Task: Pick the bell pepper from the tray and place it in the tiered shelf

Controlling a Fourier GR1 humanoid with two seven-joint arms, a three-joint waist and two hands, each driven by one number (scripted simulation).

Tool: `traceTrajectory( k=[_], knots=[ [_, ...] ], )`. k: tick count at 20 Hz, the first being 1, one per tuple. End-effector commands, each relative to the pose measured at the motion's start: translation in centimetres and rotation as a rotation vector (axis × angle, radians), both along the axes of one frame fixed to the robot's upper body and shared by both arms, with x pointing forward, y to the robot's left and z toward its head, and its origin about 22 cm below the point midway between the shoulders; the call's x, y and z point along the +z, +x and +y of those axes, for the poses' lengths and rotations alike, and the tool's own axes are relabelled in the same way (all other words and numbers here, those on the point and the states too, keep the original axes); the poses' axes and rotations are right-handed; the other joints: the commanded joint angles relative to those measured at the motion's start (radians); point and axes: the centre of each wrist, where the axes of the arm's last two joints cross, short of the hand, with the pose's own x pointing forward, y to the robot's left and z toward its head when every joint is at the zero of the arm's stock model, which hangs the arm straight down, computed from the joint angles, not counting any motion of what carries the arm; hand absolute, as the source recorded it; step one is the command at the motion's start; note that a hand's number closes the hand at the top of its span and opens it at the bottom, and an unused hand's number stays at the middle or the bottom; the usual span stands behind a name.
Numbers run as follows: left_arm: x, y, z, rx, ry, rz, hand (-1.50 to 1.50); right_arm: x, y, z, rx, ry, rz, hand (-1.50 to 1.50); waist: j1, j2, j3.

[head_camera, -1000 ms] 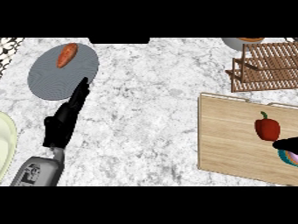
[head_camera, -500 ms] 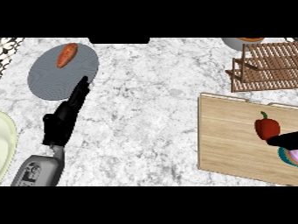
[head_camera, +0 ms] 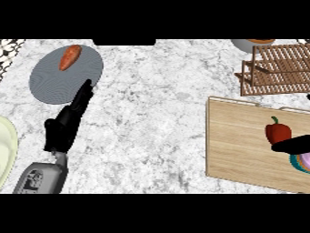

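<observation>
While the left hand (head_camera: 67, 125) rests open well away, the pepper (head_camera: 277, 132) stands stem-up on the tray (head_camera: 241, 145), just left of the spread right hand (head_camera: 303, 143).

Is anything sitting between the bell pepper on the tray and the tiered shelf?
Nothing visible does. The bell pepper stands on the wooden tray, with bare tray and marble counter between it and the tiered shelf beyond. The right hand is right beside the pepper; the cupcake lies on the near side.
</observation>
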Motion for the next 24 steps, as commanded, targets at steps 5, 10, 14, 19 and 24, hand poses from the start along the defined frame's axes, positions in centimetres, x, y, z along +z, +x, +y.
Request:
traceTrajectory(
  k=[5,10,14,19,24],
  knots=[
    [-0.6,-0.4,0.1,-0.001,-0.003,0.003,0.0,-0.2,0.3,-1.7,-0.01,-0.022,0.03,-1.5,-0.001,0.0,0.0],
    [-1.0,0.0,0.3,0.005,0.021,-0.023,0.0,-2.8,0.3,-3.2,-0.023,-0.006,0.02,-1.5,-0.001,0.0,0.0],
    [-0.4,0.5,-0.4,0.005,0.003,-0.007,0.0,-3.7,0.5,0.0,0.002,-0.016,0.051,-1.5,-0.001,0.0,0.0],
    [-1.4,0.8,-0.9,-0.004,0.003,-0.016,0.0,-6.0,1.6,0.3,0.003,0.011,0.041,-1.5,-0.001,0.001,0.0],
    [-1.9,0.3,0.5,0.0,-0.012,-0.006,0.0,-7.2,0.1,-0.5,0.021,0.006,0.056,-1.5,-0.002,0.0,0.0]
  ],
)
